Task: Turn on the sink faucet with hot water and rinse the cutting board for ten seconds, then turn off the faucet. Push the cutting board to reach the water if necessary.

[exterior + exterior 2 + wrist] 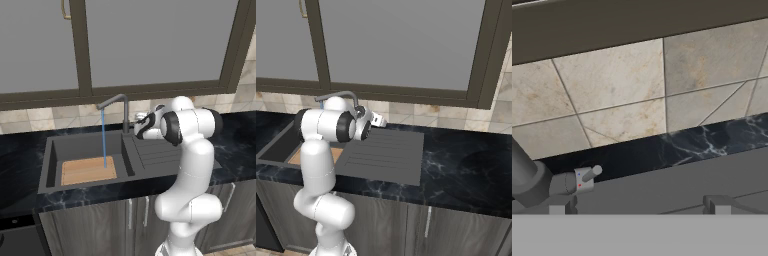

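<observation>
The sink faucet (123, 111) stands behind the sink (50, 159), and its spout reaches left over the basin. The water (103, 137) falls in a thin blue stream onto the right part of the cutting board (87, 170), which lies flat on the basin floor. My gripper (139, 118) hovers just right of the faucet post, open and holding nothing. In the hand view the small side lever (587, 176) sticks out from the faucet post (524, 177), just above the left fingertip (558, 208); my gripper (638, 206) is spread wide. From the right base view, my gripper (378, 120) points at the back wall.
The ribbed drainboard (386, 155) lies under and to the right of the hand. Black marbled countertop (466, 170) runs on both sides. The tiled backsplash (622, 105) and window frame (150, 90) stand close behind the faucet.
</observation>
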